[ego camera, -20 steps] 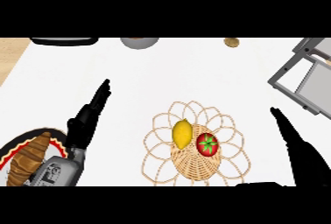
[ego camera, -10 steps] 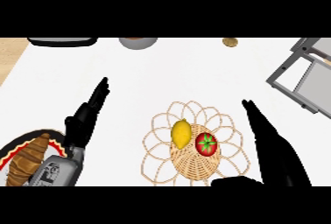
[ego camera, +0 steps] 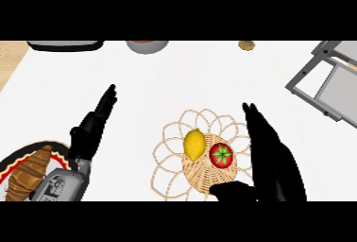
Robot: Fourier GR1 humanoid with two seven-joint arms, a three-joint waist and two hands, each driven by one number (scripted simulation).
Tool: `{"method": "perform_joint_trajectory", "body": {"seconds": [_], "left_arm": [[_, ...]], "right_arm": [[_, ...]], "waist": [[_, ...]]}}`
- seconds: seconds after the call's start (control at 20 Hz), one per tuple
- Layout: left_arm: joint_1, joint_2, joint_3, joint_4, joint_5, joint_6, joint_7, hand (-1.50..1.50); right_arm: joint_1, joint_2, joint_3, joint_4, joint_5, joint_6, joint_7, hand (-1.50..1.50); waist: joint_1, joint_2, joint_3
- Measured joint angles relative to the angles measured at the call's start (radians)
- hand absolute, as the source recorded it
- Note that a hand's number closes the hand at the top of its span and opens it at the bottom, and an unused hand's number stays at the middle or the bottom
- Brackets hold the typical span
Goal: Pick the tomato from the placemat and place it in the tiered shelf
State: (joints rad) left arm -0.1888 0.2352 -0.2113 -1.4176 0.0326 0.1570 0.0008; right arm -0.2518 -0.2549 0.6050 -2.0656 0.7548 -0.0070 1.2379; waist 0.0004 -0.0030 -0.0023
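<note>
A red tomato [ego camera: 222,155] with a green star-shaped stem lies on the woven wicker placemat [ego camera: 174,137], next to a yellow lemon [ego camera: 194,144] at its left. My right hand [ego camera: 268,151] is open, its straight fingers pointing away just right of the tomato and its thumb [ego camera: 233,190] below it. My left hand [ego camera: 94,126] rests open at the left, fingers up, well clear of the placemat. The grey tiered shelf [ego camera: 327,82] stands at the upper right edge.
A croissant [ego camera: 29,172] lies on a dark plate [ego camera: 21,153] at the lower left, partly under my left forearm. A dark tray [ego camera: 64,45], a grey bowl [ego camera: 147,46] and a small brown object [ego camera: 246,45] line the counter's far edge.
My right hand has moved left and forward, from the far right of the placemat to right beside the tomato. The left hand has stayed still.
</note>
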Motion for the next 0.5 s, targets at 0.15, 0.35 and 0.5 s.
{"method": "perform_joint_trajectory", "body": {"seconds": [0.15,0.35,0.5], "left_arm": [[-0.002,0.003,0.009,-0.007,0.000,-0.006,0.007,0.00],[0.009,0.002,0.016,-0.009,-0.001,-0.015,0.003,0.00],[0.008,-0.010,0.013,-0.006,-0.012,-0.009,0.005,0.00]], "right_arm": [[0.017,0.051,0.006,0.030,0.042,0.014,-0.012,-1.50],[0.036,0.099,-0.021,0.048,0.075,0.041,-0.030,-1.50],[0.046,0.151,-0.018,0.076,0.122,0.053,-0.038,-1.50]], "waist": [[0.000,0.000,0.001],[-0.002,0.001,0.001],[-0.002,0.001,0.001]]}}
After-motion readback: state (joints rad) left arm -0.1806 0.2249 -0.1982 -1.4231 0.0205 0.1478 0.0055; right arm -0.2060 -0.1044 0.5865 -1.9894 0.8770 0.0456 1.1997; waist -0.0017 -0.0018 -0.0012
